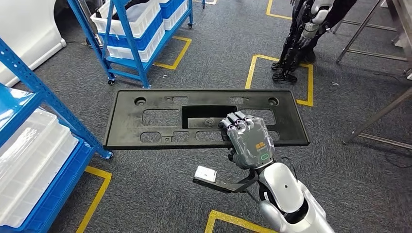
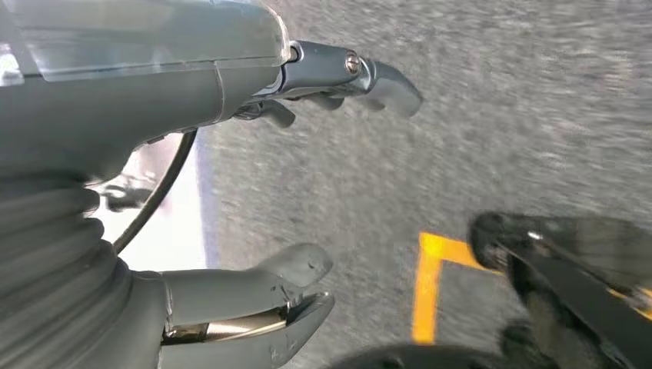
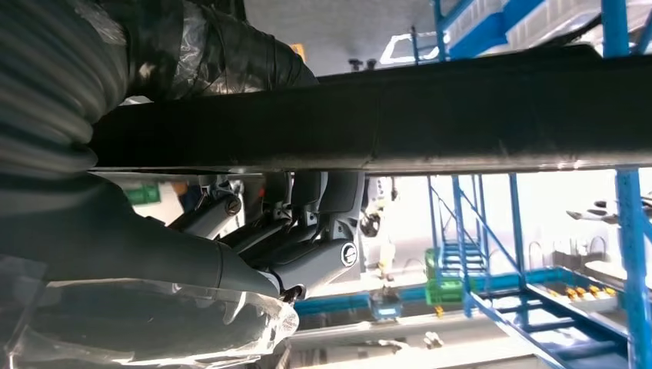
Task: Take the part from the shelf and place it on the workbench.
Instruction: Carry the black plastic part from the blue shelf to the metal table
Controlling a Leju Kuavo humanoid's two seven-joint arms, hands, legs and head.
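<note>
Right hand (image 1: 249,140) grips the near edge of the part (image 1: 160,119), fingers curled into its central cut-out, so you're carrying it away from the blue shelf (image 1: 53,119), which stands just left of the part. Left hand (image 2: 307,177) hangs with fingers apart, holding nothing. Next you need to find the workbench and keep the part level. It's a long, flat black plastic panel with several cut-outs and holes
</note>
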